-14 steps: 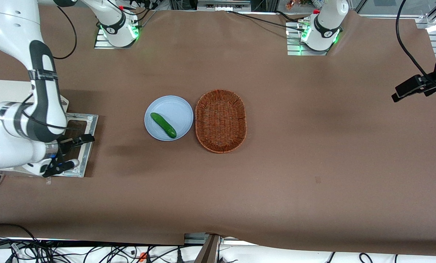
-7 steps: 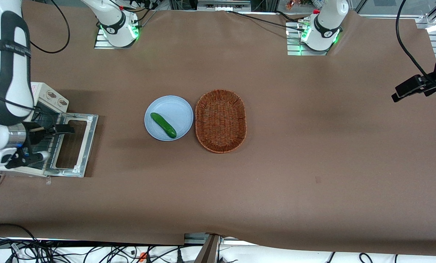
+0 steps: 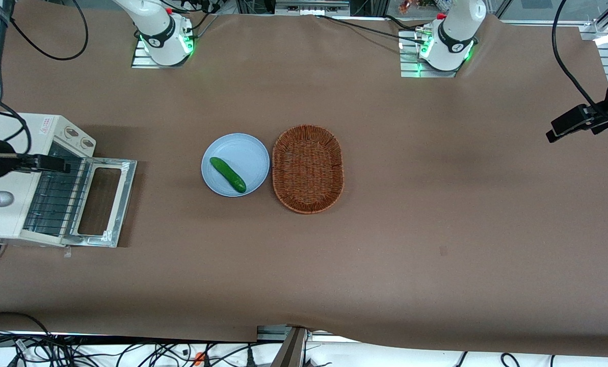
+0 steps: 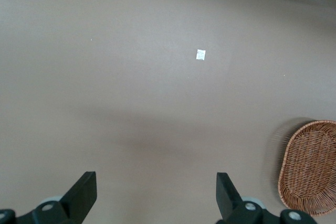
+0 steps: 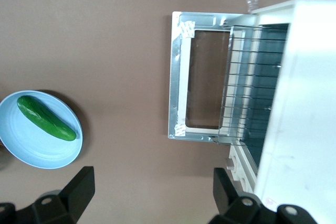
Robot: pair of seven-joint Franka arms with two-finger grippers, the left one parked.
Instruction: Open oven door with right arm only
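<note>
The off-white toaster oven (image 3: 0, 221) stands at the working arm's end of the table. The oven door (image 3: 124, 196) is folded down flat onto the table in front of the oven, with its dark glass window facing up. The wire rack (image 3: 54, 196) inside shows. The door (image 5: 179, 82), rack (image 5: 252, 82) and oven body (image 5: 307, 103) also show in the right wrist view. My right gripper (image 3: 40, 181) hangs high above the oven, open and empty, touching nothing. In the right wrist view the gripper (image 5: 153, 192) has its jaws wide apart.
A pale blue plate (image 3: 242, 148) with a green cucumber (image 3: 228, 174) sits mid-table, beside a brown wicker basket (image 3: 308, 168). Plate (image 5: 31, 150) and cucumber (image 5: 46, 118) show in the right wrist view. The basket (image 4: 310, 166) shows in the left wrist view.
My right gripper has risen and drawn away from the door's edge toward the oven body. The door stays flat and open, and the oven's rack and knobs have come into view.
</note>
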